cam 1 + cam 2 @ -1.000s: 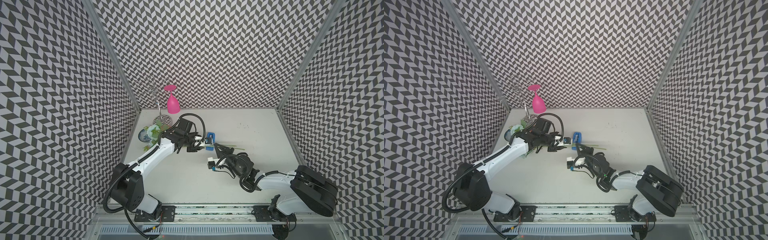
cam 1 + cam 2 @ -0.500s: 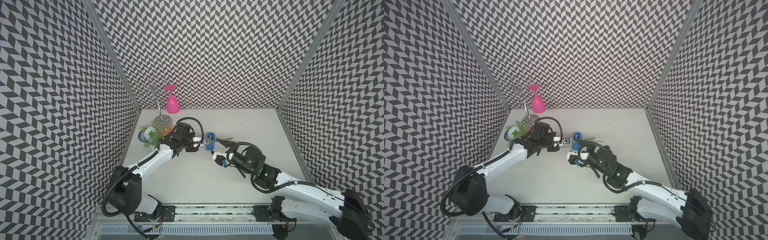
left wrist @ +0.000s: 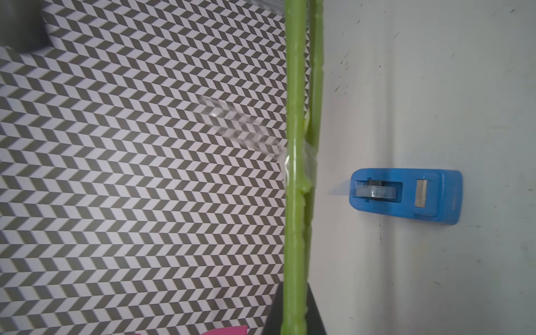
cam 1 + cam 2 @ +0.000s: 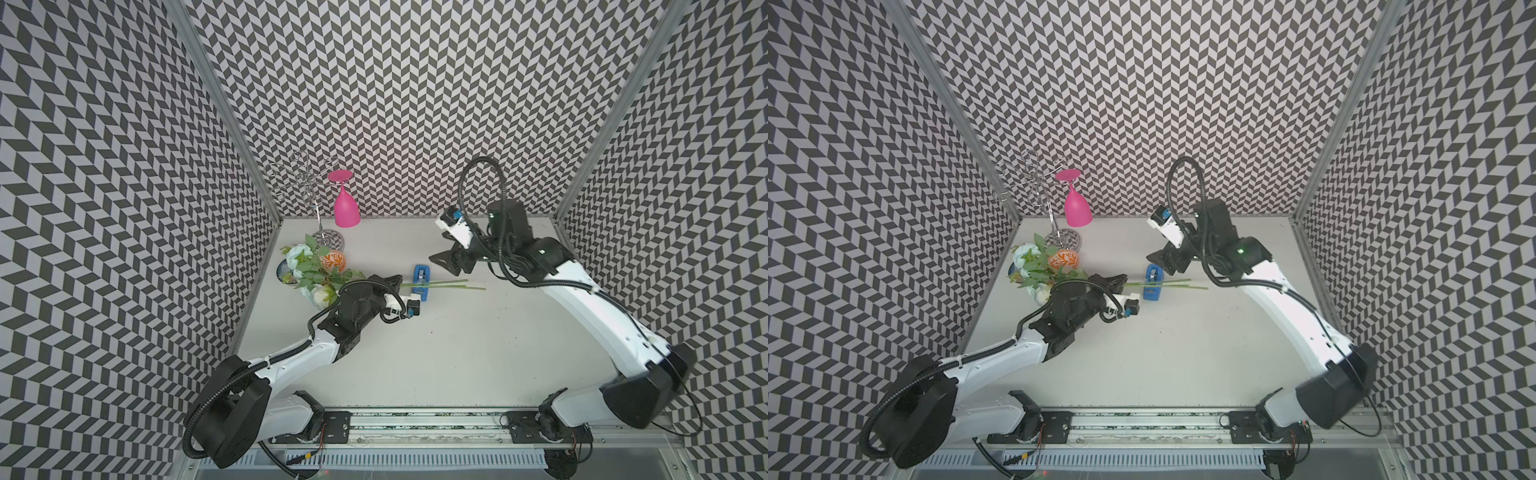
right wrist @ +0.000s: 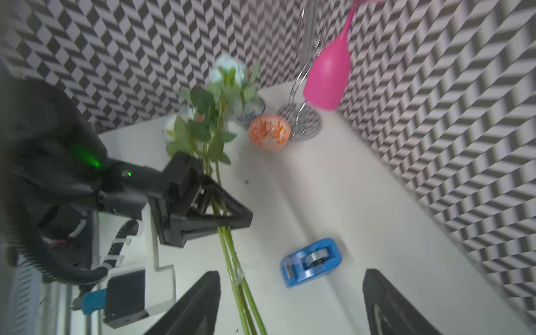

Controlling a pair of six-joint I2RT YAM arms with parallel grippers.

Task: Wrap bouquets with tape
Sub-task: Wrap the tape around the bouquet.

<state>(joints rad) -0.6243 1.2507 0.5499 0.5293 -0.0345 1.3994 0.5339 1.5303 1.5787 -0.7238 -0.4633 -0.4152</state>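
The left claw (image 4: pixel 395 281) is squeezed tight on the long thin green stems (image 4: pixel 449 285) of the white and pale blue fake flowers (image 4: pixel 309 270). The stems lie flat, pointing across the white table (image 4: pixel 457 353) over the small blue plastic tape holder (image 4: pixel 421 277). The right claw (image 4: pixel 451 262) is wide open and empty, up near the stem tips.

Arms: white shells, black joints and bases.
Cables: black ribbed hoses looping over wrists.
Lights: small green indicator glowing.
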